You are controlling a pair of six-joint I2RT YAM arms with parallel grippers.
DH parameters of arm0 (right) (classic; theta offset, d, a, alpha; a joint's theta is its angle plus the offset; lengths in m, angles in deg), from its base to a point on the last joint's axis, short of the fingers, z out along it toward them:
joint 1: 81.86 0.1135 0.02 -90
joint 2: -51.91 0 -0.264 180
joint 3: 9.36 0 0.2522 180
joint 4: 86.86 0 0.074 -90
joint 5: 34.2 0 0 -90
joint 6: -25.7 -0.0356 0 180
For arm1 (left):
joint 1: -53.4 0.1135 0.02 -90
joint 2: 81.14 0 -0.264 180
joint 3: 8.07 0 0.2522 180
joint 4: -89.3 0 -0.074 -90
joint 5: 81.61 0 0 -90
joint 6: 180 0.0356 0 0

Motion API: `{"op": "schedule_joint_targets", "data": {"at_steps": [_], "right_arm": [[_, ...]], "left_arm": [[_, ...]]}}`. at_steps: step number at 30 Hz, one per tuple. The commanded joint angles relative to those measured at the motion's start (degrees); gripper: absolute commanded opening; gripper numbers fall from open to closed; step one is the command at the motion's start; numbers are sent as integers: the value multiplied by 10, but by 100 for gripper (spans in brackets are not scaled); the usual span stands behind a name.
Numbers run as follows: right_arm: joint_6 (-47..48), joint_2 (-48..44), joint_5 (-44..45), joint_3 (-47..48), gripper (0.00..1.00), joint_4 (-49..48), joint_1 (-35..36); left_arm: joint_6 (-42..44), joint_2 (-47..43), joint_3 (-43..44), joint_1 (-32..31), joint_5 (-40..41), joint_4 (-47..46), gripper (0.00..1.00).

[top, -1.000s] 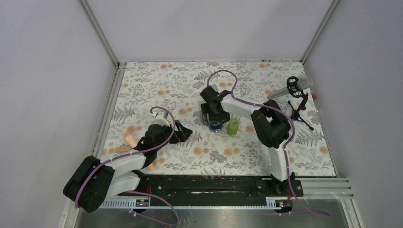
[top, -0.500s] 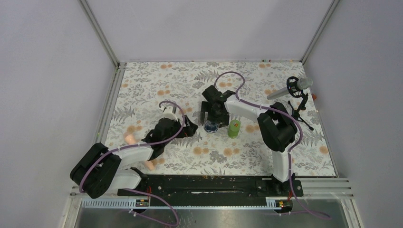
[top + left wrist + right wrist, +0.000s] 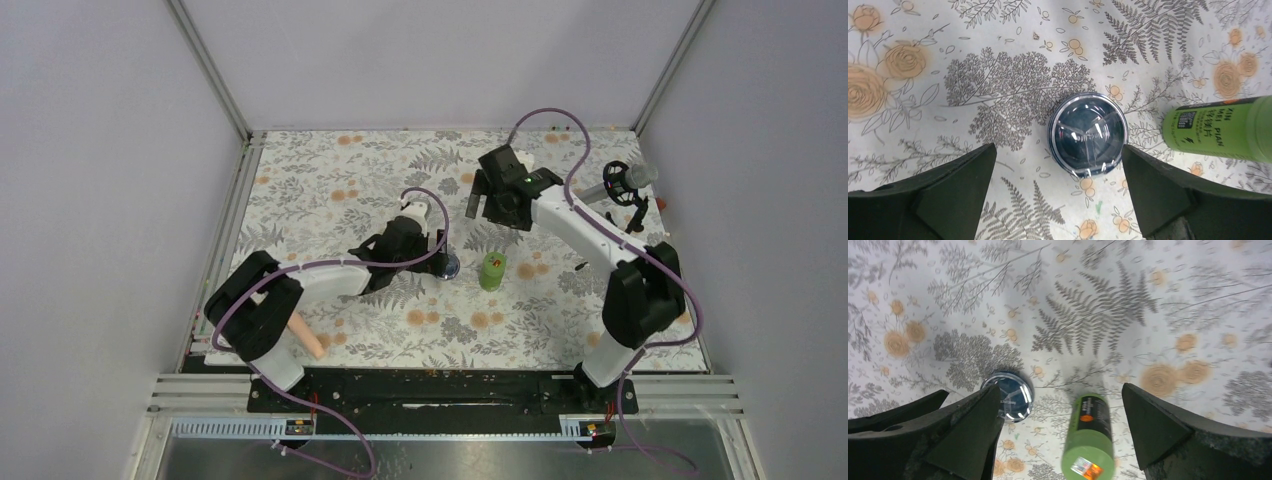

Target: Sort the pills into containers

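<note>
The dark-blue jar [image 3: 447,265] with its shiny rim sits mid-table, and the green bottle [image 3: 491,270] stands upright just right of it. My left gripper [image 3: 436,256] is open and empty, low over the jar's left side. In the left wrist view the jar [image 3: 1087,135] lies just ahead of and between the open fingers [image 3: 948,192], with the bottle [image 3: 1223,127] to the right. My right gripper [image 3: 482,212] is open and empty, raised behind both containers. The right wrist view shows the jar [image 3: 1008,395] and the bottle [image 3: 1088,435] below. I cannot make out any loose pills.
A peach-pink rod [image 3: 308,340] lies near the front left, partly under the left arm. A microphone on a small stand [image 3: 625,185] is at the back right. The floral mat [image 3: 330,180] ends at metal rails on the left and front.
My left gripper has reached right, from the left of the mat up to the jar. My right gripper has left the jar, rising and moving back and right.
</note>
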Motion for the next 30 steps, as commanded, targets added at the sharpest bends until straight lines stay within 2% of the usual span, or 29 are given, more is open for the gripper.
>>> {"op": "schedule_joint_targets", "data": {"at_steps": [1, 14, 21, 30], "right_arm": [[7, -63, 56, -29, 99, 9, -14], [11, -96, 33, -71, 98, -5, -51], [17, -89, 19, -72, 97, -11, -53], [19, -83, 11, -82, 97, -19, -54]], "left_arm": [[22, 51, 59, -7, -14, 26, 99], [14, 100, 88, -40, -16, 27, 99], [-1, 81, 98, -48, 9, 46, 99], [-19, 114, 131, -72, 51, 86, 99]]}}
